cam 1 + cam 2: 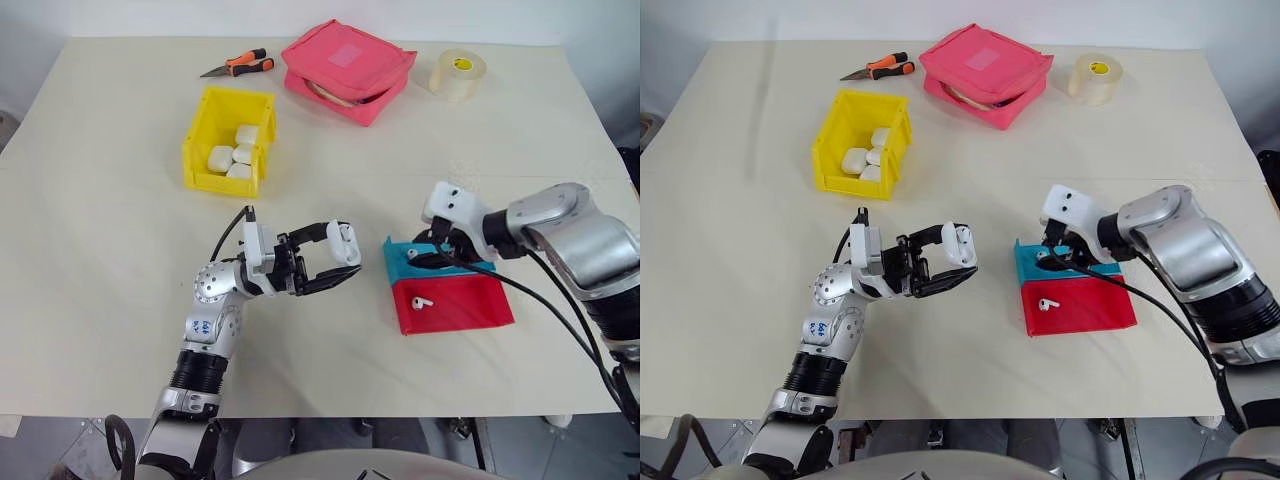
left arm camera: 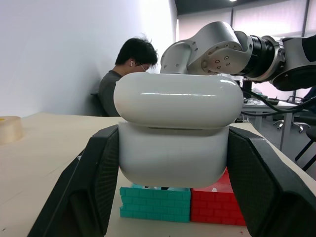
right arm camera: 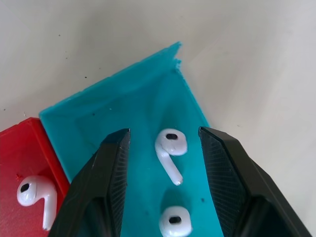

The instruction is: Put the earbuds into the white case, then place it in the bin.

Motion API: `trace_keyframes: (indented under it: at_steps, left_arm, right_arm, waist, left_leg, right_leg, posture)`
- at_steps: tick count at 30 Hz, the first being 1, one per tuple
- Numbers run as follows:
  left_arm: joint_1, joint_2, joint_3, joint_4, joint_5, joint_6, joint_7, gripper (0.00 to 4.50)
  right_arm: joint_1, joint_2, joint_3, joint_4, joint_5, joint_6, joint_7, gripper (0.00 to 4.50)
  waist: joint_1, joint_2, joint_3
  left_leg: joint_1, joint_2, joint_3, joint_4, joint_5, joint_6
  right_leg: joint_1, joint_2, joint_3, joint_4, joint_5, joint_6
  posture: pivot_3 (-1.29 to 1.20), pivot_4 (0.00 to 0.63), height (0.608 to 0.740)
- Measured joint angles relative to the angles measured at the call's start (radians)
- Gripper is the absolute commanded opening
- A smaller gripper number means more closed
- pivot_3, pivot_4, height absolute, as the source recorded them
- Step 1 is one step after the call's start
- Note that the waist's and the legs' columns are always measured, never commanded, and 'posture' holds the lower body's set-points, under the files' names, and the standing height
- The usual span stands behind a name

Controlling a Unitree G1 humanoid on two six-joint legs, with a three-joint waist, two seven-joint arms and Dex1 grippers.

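Observation:
My left gripper [image 1: 342, 252] is shut on the white case [image 2: 174, 126], holding it above the table and pointing toward the trays. The lid rests on the body with a thin seam between them. My right gripper [image 3: 164, 132] points down over the teal tray [image 3: 123, 103]. Its fingers are open and straddle one of the earbuds [image 3: 171, 147] without touching it. A second earbud [image 3: 175, 222] lies on the same tray, nearer the wrist. A third [image 1: 421, 301] lies on the red tray [image 1: 465, 305]. The yellow bin [image 1: 203, 125] stands at the far left.
Several white cases lie in the bin. A pink zip pouch [image 1: 348, 68], a tape roll [image 1: 458, 74] and orange-handled pliers [image 1: 242, 66] line the far edge of the table. A person [image 2: 126, 69] sits beyond the table.

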Motion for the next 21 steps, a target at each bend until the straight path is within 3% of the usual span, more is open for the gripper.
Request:
trace_keyframes:
  at_steps: [13,19,21]
  left_arm:
    - [0.012,0.005,-0.007,-0.012,0.0,0.0,0.004,2.81]
    - [0.013,0.006,-0.007,-0.014,0.0,0.0,0.009,2.81]
    - [0.013,0.007,-0.007,-0.02,0.0,0.0,0.008,2.81]
  right_arm:
    - [0.0,0.027,0.011,0.03,-0.056,-0.024,0.016,2.28]
    - [0.0,0.032,0.009,0.03,-0.065,-0.026,0.019,0.48]
    - [0.002,0.032,0.008,0.028,-0.065,-0.027,0.022,0.47]
  waist:
    - [-0.001,0.0,0.0]
    - [-0.001,0.0,0.0]
    - [-0.001,0.0,0.0]
  left_leg:
    - [0.0,0.0,0.0,0.0,0.0,0.0]
    - [0.0,0.0,0.0,0.0,0.0,0.0]
    - [0.0,0.0,0.0,0.0,0.0,0.0]
  right_leg:
    - [0.0,0.0,0.0,0.0,0.0,0.0]
    - [0.0,0.0,0.0,0.0,0.0,0.0]
    - [0.0,0.0,0.0,0.0,0.0,0.0]
  posture:
    - [0.0,0.15,0.74]
    - [0.0,0.15,0.74]
    - [0.0,0.15,0.74]
